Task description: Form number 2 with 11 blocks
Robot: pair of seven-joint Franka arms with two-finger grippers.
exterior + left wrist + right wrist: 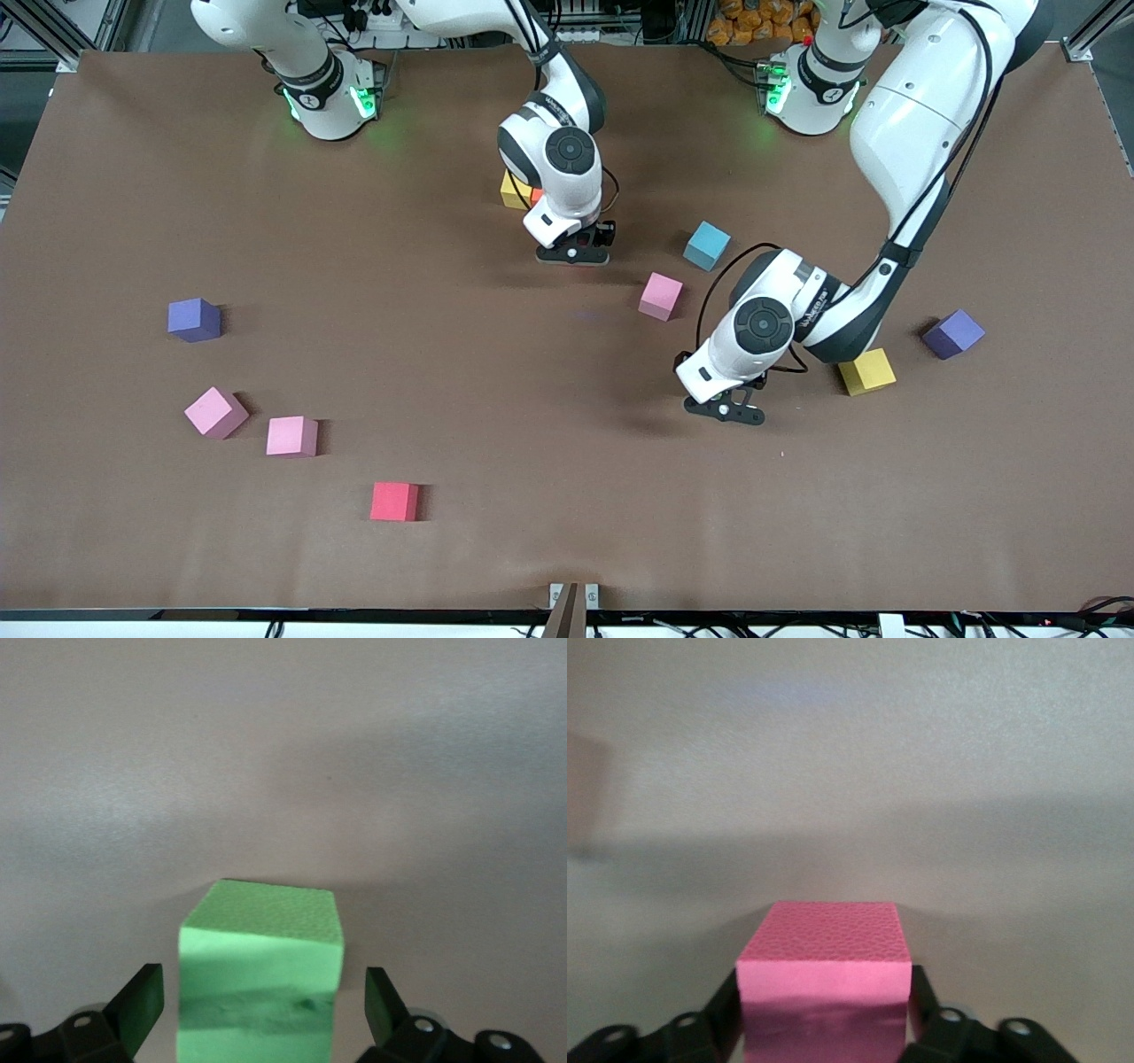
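My left gripper (722,412) is low over the table toward the left arm's end, open. It straddles a green block (261,966) with a gap on each side; the front view hides that block. My right gripper (574,255) is down near the table's middle, its fingers opening around a pinkish-red block (822,979), also hidden in the front view. Loose blocks lie around: yellow (515,190) with an orange edge (535,193) beside it, light blue (707,245), pink (661,296), yellow (867,371), two pink (215,412) (291,436), red (394,501). No digit shape shows.
Two purple cubes lie apart, one (194,320) toward the right arm's end and one (953,334) toward the left arm's end beside the left forearm. The brown table mat (567,549) runs to the front edge.
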